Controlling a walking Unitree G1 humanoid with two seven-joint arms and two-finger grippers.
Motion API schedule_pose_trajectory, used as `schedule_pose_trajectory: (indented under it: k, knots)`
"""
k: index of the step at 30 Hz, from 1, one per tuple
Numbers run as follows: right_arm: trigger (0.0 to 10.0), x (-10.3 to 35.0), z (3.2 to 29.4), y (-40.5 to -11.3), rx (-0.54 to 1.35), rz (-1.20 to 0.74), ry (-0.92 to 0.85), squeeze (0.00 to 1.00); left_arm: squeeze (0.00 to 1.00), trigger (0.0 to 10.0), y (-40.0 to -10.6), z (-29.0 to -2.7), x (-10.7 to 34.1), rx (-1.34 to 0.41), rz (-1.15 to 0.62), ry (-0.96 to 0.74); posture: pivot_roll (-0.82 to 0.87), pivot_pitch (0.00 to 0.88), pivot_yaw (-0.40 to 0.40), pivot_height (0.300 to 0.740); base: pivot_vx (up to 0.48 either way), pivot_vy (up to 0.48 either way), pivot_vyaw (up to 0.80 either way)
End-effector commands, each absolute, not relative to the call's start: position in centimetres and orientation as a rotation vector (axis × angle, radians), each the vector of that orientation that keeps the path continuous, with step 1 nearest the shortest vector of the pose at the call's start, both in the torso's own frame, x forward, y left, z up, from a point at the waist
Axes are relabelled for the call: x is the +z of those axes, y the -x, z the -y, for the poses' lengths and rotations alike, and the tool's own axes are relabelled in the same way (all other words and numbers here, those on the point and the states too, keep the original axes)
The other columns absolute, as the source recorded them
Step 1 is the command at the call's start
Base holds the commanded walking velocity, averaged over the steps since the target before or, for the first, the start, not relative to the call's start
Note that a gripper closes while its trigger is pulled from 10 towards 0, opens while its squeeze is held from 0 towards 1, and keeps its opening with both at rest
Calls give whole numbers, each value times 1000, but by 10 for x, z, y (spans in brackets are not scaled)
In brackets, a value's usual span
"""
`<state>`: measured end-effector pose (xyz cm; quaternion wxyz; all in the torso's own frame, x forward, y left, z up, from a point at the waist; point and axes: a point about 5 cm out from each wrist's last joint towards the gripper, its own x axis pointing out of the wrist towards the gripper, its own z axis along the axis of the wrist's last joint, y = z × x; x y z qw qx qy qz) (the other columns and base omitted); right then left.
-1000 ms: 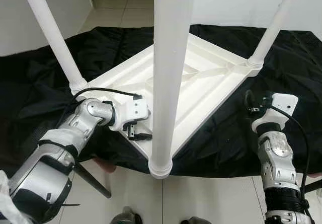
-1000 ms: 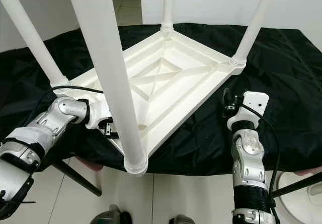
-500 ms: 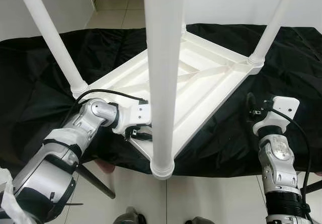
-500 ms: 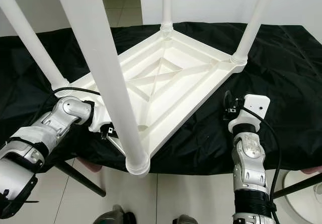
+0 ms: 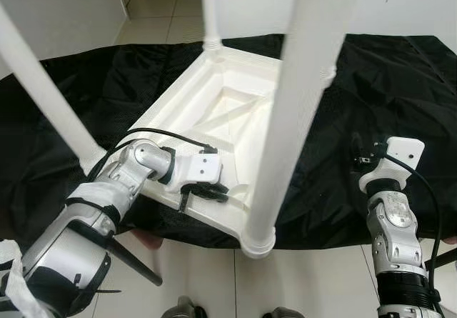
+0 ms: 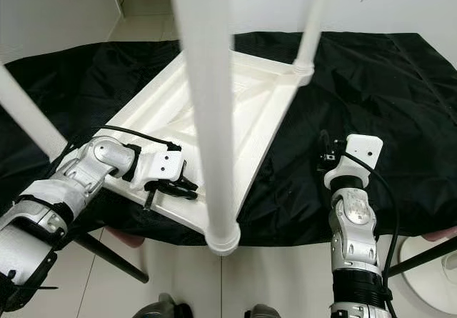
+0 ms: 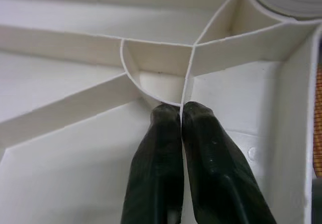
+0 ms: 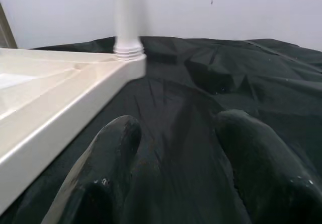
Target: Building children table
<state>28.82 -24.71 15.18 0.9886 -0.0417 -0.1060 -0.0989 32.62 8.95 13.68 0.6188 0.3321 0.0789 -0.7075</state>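
Table (image 5: 235, 111) lies upside down on black cloth (image 5: 385, 75), all four legs in sockets and pointing up; near leg (image 5: 293, 111) stands right in front of my cam. Left gripper (image 7: 181, 114) is inside the underside by the near corner, fingers (image 7: 156, 158) pinched together on a thin rib (image 7: 187, 83), tips against the curved web. Right gripper (image 8: 173, 133) hovers over the cloth just beside the table's right edge, fingers spread wide, nothing held.

Step, imo: assembly looks about done, I'm turning or sliding the tabletop by that rib. Next move needs a steady pull w/o twisting, since the rib is thin and could slip or flex. Right arm should brace the edge before any flip.
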Motion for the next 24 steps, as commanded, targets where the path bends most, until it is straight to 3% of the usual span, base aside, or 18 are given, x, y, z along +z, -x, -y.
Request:
schedule_pose_trajectory:
  k: [1,5,7,12,18,19,20,21,24]
  knots:
    - [10000,149,245,-287,-197,202,82,0,0,0,-327,-102,118,-1520,-268,-694,-61,18,102,740,0,0,0]
    - [10000,149,246,-286,-201,204,82,0,0,0,-333,-100,120,-1455,-253,-678,-61,18,102,740,0,0,0]
    - [10000,149,246,-287,-205,205,81,0,0,0,-343,-96,125,-1333,-214,-650,-60,13,101,740,0,0,0]
    - [10000,150,246,-287,-206,205,81,0,0,0,-347,-94,127,-1288,-201,-640,-60,14,101,740,0,0,0]
    - [10000,151,247,-290,-220,209,78,0,0,0,-370,-90,144,-1008,-132,-630,-51,25,93,740,0,0,0]
    - [10000,152,247,-290,-221,210,77,0,0,2196,-374,-89,147,-962,-123,-624,-51,25,93,740,0,0,0]
    - [10000,152,247,-290,-221,210,77,0,0,2196,-374,-89,147,-962,-123,-624,-51,25,93,740,0,0,0]
    - [10000,152,247,-290,-223,211,77,0,0,3098,-377,-89,150,-927,-114,-621,-51,26,93,740,0,0,0]
    - [10000,152,247,-291,-224,211,77,0,0,2902,-379,-89,152,-899,-109,-615,-51,29,93,740,0,0,0]
